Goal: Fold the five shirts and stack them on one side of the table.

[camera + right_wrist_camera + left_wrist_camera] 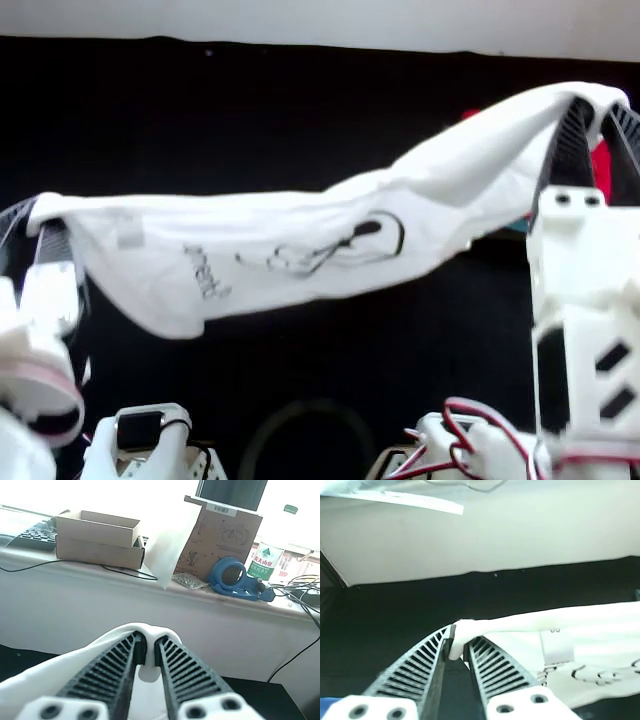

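A white shirt [300, 240] with a black line drawing hangs stretched in the air above the black table [300, 110]. My left gripper [40, 225] is shut on the shirt's left corner; in the left wrist view the cloth [580, 650] is pinched at the tips of my left gripper [458, 642]. My right gripper [598, 105] is shut on the raised right corner, higher than the left. In the right wrist view my right gripper [148, 642] clamps a fold of white shirt cloth [145, 672].
A red item [600, 165] lies behind the right arm, mostly hidden. Behind the table stands a white wall ledge with cardboard boxes [97, 537], a blue tool [235, 577] and cables. The arm bases [150, 435] sit at the near edge.
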